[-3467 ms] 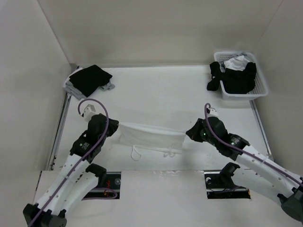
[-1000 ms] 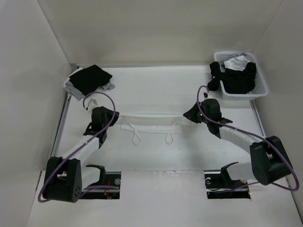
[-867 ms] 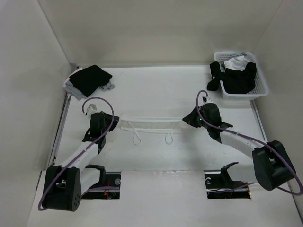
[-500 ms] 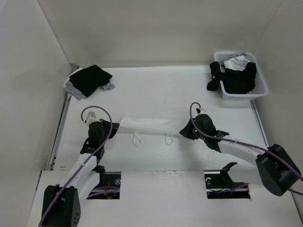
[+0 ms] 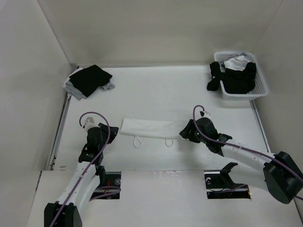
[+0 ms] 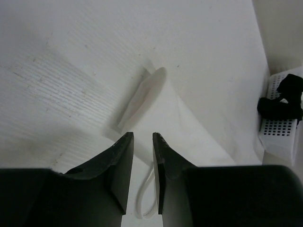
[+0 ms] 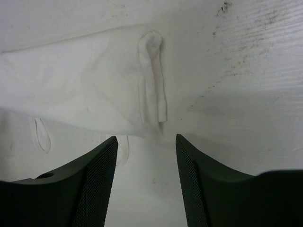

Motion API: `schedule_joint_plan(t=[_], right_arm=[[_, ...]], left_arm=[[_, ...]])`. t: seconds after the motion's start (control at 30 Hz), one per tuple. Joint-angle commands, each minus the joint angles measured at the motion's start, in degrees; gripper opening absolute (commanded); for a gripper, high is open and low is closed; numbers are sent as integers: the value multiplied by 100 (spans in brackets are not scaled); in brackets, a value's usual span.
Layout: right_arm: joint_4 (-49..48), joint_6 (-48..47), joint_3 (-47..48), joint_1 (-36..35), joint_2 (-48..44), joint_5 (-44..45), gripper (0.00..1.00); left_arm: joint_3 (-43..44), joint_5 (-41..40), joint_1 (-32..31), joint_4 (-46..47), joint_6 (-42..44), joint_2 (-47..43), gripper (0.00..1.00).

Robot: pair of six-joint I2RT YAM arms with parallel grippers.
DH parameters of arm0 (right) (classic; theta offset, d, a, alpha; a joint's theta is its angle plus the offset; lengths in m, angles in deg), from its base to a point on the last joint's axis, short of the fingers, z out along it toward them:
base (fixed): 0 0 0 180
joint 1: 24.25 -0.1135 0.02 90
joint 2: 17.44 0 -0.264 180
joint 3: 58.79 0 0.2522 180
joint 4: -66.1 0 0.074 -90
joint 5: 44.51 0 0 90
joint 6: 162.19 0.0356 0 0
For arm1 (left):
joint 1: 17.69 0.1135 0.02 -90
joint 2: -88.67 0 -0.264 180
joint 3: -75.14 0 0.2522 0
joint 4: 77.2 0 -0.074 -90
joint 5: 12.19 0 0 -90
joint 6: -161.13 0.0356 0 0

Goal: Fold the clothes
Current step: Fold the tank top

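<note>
thin white soft-fabric camisole top folded flat, ends just ahead of left gripper, narrowly parted, and right gripper, wide apart, both empty

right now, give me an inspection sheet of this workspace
surface: white table, dark scuffs near the right arm
job's things: white camisole lies as a narrow band between the arms, two strap loops on its near edge
clutter: black folded garment on grey cloth far left; basket of dark and white clothes far right
jaws: left jaws narrowly apart, right jaws wide apart, both empty
cables: a purple cable loops over each wrist
surroundings: plain white walls on three sides; nothing else seen
</note>
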Motion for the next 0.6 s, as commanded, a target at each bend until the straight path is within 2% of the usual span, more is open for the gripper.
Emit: schedule_joint_plan(t=[0.0,0.13,0.23,0.3,0.37,0.43,0.57], right_arm=[[-178,-96,95,63,84,92,58],[-888,-26,121,301,664,-355,59],[-1390,150,130,345,1024,-619,59],[-1602,273,130,371,1262,-664,56],[-1725,448,121,397,1420,-673,51],[-1796,589,86,397,1552,-629,48],[-1813,826,-63,371,1614,-375,47]], left_arm=[[456,-322,-227,-259,166,-451,21],[817,-920,-1289,143,87,118,21],[1150,-1368,-2230,889,105,1136,22],[1318,-1536,-2513,1425,157,1821,22],[1371,-1598,-2470,1927,210,2411,23],[1328,-1520,-2120,2384,193,2965,23],[1144,-1151,-1487,2772,61,3652,22]])
